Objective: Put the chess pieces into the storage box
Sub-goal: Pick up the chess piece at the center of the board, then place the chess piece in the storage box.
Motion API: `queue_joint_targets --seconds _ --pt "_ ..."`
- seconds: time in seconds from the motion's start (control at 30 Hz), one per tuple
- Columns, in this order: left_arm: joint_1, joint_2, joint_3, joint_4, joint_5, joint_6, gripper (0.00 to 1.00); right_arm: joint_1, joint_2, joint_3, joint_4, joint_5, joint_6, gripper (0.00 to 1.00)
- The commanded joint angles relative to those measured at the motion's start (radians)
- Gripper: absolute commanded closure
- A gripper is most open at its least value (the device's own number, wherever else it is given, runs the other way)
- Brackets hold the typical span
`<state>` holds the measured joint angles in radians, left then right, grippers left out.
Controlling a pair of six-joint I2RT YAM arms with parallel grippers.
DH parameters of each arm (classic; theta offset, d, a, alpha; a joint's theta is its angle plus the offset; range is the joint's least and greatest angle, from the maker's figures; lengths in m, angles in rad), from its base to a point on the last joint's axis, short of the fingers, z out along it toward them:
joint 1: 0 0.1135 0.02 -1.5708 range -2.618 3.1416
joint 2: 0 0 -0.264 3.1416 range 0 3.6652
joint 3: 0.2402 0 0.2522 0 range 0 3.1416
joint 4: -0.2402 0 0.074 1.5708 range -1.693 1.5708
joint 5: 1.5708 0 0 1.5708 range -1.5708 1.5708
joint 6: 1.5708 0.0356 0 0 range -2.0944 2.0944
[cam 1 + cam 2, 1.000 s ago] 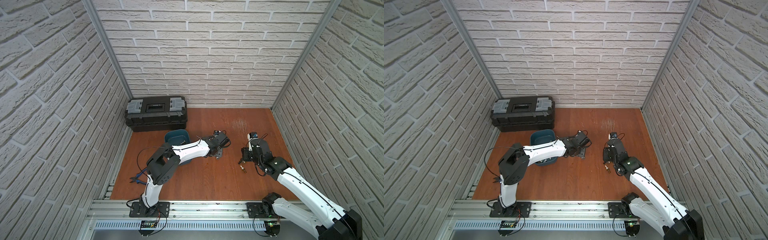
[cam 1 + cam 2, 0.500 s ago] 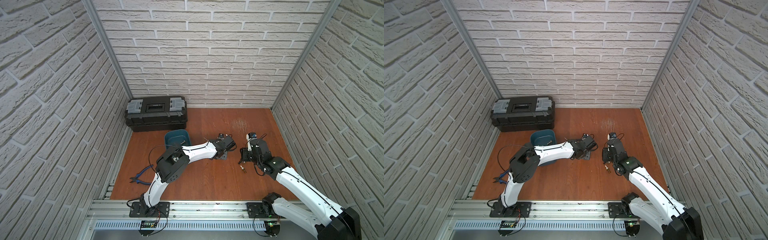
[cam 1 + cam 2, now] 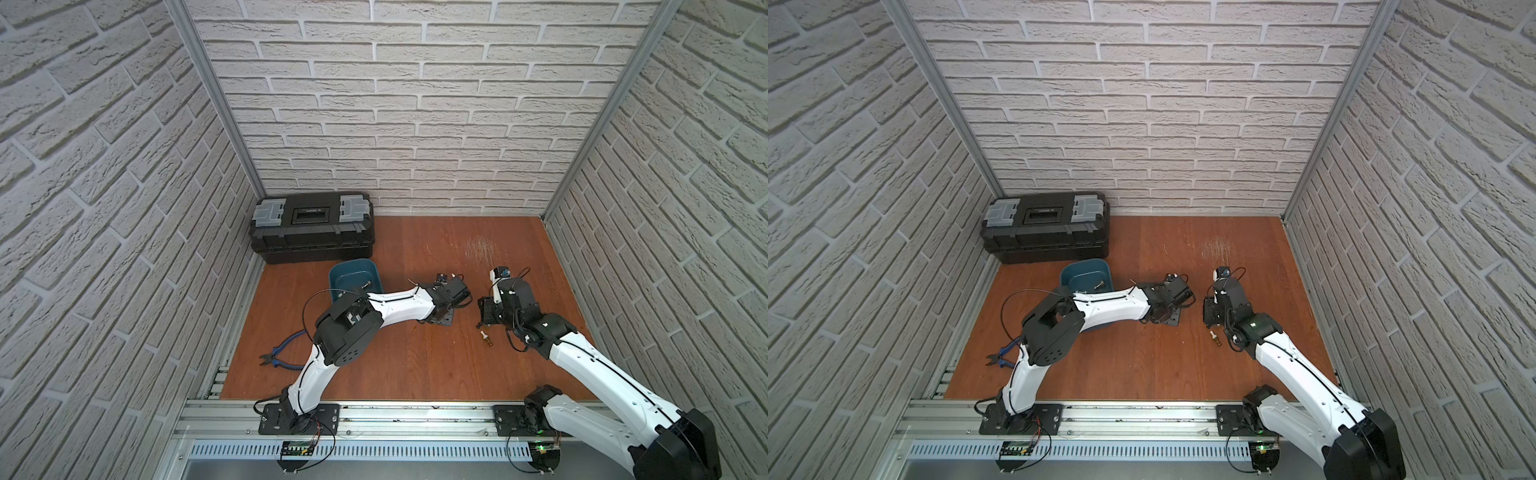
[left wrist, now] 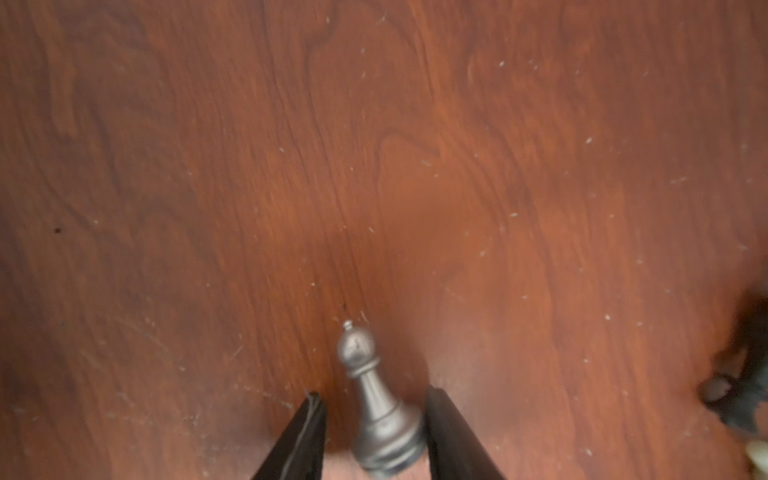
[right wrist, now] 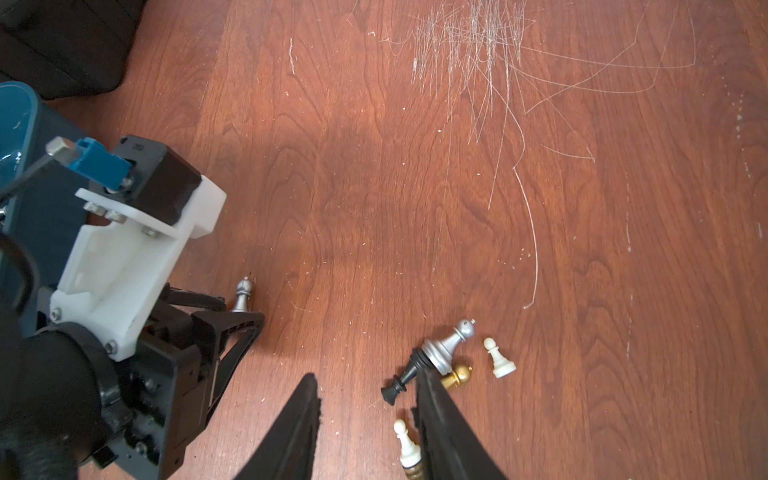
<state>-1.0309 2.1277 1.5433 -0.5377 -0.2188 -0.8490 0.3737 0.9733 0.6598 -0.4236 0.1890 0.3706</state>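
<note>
In both top views the black toolbox [image 3: 311,232] [image 3: 1044,228] stands against the back wall. The label on its lid is too small to read. Just in front of it sits the teal storage box [image 3: 355,269] [image 3: 1086,266], with several chess pieces [image 3: 367,284] lying inside. The left arm [image 3: 399,305] reaches across the box's near end and hides it. Blue-handled cutters [image 3: 278,353] lie on the desk [image 3: 415,374] near its left edge. A small pale piece with a brown end [image 3: 485,338] lies just beside the right arm [image 3: 582,357].

In the left wrist view the left pincer [image 4: 374,397] sits low over the desk, its fingers apart around a silver-grey piece [image 4: 384,415] lying on its side. One finger [image 4: 449,436] is against the piece's base, and the other stands off with a gap.

In the right wrist view the right pincer [image 5: 365,376] is apart and grips nothing. A white pawn [image 5: 405,440] shows close beside one finger. Just beyond, a silver piece [image 5: 446,343] lies over a black piece [image 5: 405,374], with a gold piece [image 5: 457,376] touching them and a second white pawn [image 5: 500,361] lying nearby. Pale scratches [image 5: 469,54] mark the desk farther off. A moulded mark on the left wrist's camera housing [image 5: 137,146] is too blurred to read.
</note>
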Motion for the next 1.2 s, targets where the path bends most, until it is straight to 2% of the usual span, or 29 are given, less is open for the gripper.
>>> queue_joint_targets --seconds 0.0,0.33,0.63,0.8,0.97,1.17 --pt "-0.005 0.012 -0.023 0.002 0.007 0.006 0.62 -0.007 -0.001 -0.011 0.035 0.0 0.012 0.57" --pt "-0.006 -0.058 -0.064 0.024 0.0 0.025 0.75 -0.009 -0.004 -0.004 0.033 -0.006 0.016 0.57" --pt "0.028 -0.334 -0.108 -0.058 -0.11 0.112 0.76 -0.009 0.018 0.022 0.018 -0.029 0.027 0.58" --pt "0.133 -0.505 -0.247 -0.122 -0.134 0.131 0.76 -0.009 0.046 0.041 0.026 -0.05 0.038 0.58" --pt "0.294 -0.657 -0.43 -0.128 -0.115 0.148 0.76 -0.009 0.073 0.057 0.031 -0.054 0.04 0.58" --pt "0.477 -0.706 -0.518 -0.076 -0.045 0.227 0.75 -0.009 0.108 0.072 0.029 -0.05 0.038 0.58"
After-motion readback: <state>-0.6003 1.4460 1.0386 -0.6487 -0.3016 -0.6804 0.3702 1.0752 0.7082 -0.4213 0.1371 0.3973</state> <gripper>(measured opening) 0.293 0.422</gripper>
